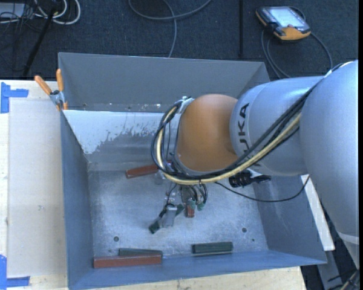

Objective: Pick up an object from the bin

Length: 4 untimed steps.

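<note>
Beneath my orange wrist cover (209,132) my hand (164,216), open or closed I cannot tell, hangs low over the bin floor (109,216) between a brown bar (142,171) and a dark green bar (212,247): I judge this the approach, and next I must centre on one.

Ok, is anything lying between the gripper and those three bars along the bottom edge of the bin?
Nothing visible. Only bare bin floor lies between the gripper and the grey-green bar, the reddish-brown bar and the dark green bar.
</note>
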Tool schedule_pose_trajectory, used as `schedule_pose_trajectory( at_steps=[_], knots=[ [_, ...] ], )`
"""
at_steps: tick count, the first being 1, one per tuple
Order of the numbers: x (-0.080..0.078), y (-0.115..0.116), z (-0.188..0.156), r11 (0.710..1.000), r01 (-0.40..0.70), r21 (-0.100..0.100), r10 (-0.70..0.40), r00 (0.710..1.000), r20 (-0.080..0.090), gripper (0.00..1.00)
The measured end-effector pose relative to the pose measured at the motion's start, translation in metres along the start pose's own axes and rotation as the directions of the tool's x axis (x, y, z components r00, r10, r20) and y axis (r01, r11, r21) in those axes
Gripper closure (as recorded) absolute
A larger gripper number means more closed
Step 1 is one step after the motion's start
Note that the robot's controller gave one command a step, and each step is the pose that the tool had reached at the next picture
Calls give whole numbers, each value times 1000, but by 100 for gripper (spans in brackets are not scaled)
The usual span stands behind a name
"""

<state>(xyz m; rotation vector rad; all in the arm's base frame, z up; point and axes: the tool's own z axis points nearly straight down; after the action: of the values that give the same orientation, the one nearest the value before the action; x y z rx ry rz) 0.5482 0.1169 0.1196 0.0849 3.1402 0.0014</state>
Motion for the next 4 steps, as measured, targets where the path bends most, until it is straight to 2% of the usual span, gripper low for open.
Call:
schedule_pose_trajectory(
  at_steps=[1,2,3,4],
  knots=[
    [15,-18,12,998,64,1,-64,998,-3,0],
    [17,-16,22,974,225,2,-225,974,-3,0],
    [18,-37,49,995,-104,0,104,995,-2,100],
    [18,-37,49,994,-105,0,105,994,-2,100]
  ],
)
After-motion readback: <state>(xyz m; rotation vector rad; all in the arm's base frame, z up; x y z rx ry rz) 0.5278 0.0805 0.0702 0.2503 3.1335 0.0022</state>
